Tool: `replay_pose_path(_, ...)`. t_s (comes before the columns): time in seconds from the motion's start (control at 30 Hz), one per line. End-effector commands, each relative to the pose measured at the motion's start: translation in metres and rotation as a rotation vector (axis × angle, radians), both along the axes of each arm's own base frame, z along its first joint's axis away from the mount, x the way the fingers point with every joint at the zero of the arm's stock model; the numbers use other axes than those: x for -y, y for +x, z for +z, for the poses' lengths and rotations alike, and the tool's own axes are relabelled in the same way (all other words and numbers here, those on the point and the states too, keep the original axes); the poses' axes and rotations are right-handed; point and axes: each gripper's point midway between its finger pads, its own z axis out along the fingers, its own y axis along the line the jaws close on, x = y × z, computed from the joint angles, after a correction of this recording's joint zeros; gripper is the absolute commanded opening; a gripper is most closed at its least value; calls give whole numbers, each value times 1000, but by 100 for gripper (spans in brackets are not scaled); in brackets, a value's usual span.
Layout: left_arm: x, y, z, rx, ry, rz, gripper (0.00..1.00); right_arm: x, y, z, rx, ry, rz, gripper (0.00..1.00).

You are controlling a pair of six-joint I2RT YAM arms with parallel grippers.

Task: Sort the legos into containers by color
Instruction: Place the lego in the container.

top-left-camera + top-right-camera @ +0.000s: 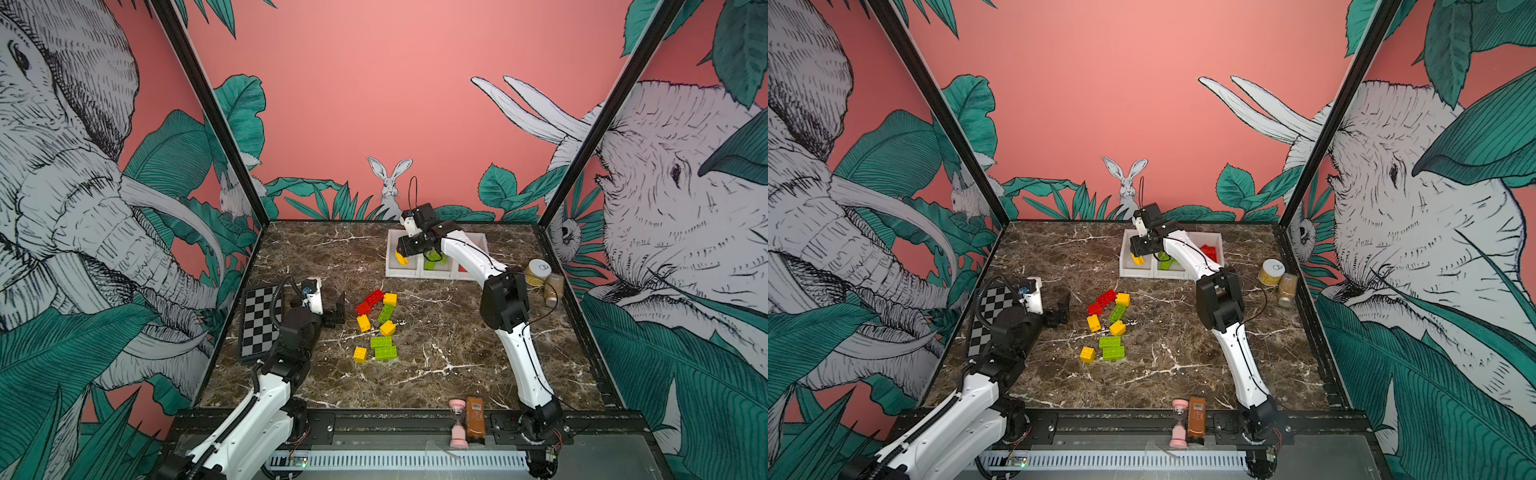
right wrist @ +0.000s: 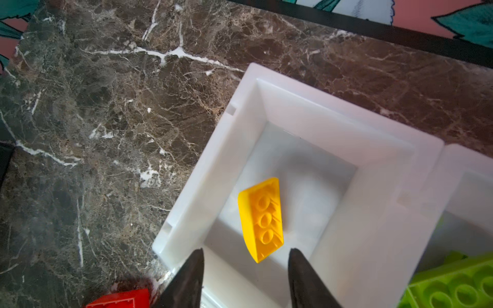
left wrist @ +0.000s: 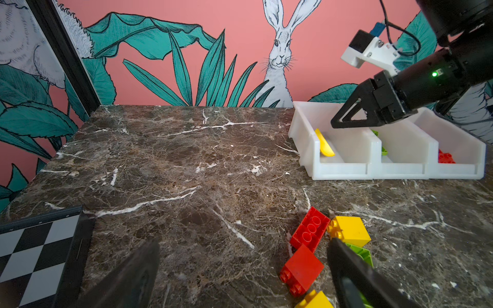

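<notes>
The containers [image 1: 405, 273], three joined white bins, stood on the marble counter [image 1: 449, 345]. A yellow lego [image 2: 262, 218] was tilted inside their end bin, touching neither finger. The right hand [image 2: 246, 250] hung above that bin, fingers spread, pinching nothing. Green legos [image 2: 453, 285] occupied the middle bin and red legos [image 1: 1208, 251] the opposite end bin. Loose legos [image 1: 381, 341] lay well in front of the containers. The left hand [image 3: 244, 241], likewise in front, was spread wide and empty.
</notes>
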Motion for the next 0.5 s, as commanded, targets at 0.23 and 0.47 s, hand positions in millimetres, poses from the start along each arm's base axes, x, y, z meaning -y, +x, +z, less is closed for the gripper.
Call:
replay_pose_path(0.23, 1, 1, 22, 59, -18, -1, 99, -7, -78, 49, 56, -73, 107, 64)
replay_pose_path(0.47, -2, 1, 21, 60, -15, 15, 99, -16, -181, 36, 34, -97, 168, 65)
